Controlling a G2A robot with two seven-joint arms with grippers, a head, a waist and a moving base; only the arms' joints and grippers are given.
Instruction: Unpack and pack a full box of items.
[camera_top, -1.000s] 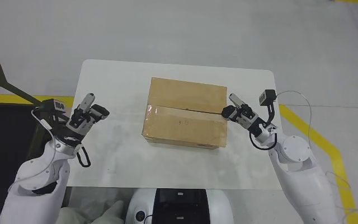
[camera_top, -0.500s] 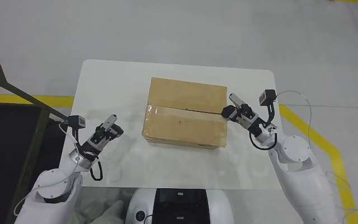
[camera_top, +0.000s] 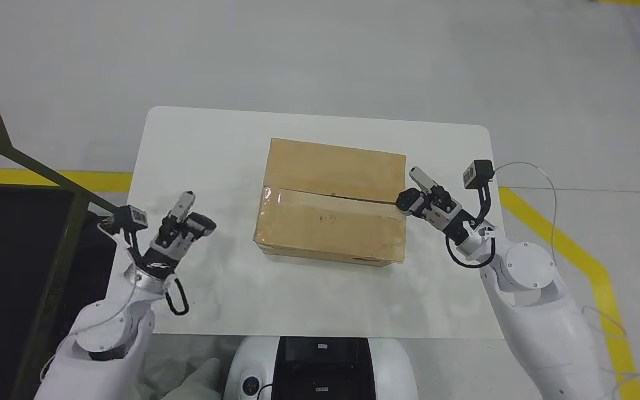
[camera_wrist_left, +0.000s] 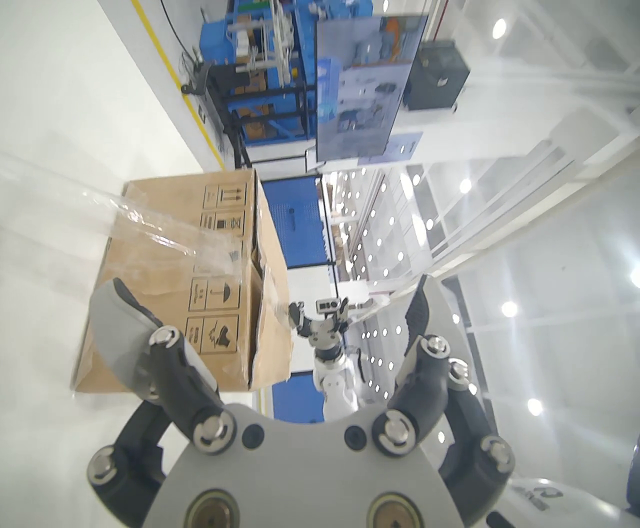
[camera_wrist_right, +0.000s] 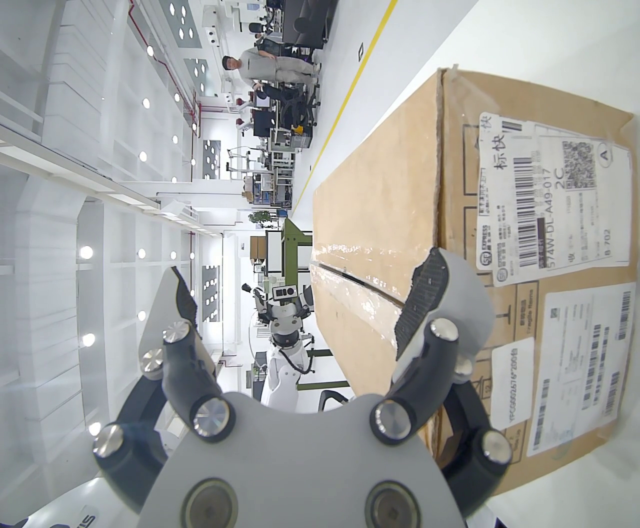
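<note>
At frame centre on the white surface (camera_top: 200, 150), taped-shut brown cardboard box (camera_top: 335, 212). Left tool (camera_top: 196, 212) lower left, right tool (camera_top: 408, 192) by box's right end; both agape, empty. Best aim at the centre seam (camera_top: 300, 193), likely.

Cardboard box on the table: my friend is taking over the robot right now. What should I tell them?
Brown cardboard box: in the middle of the white table, flaps closed, clear tape along the top seam.
Left gripper: open, empty, over the table, apart from the box's left end.
Right gripper: open, empty, at the box's right end by the seam; contact unclear.
Done: nothing unpacked yet.
Left: open the box, take the items out, pack them back.
</note>
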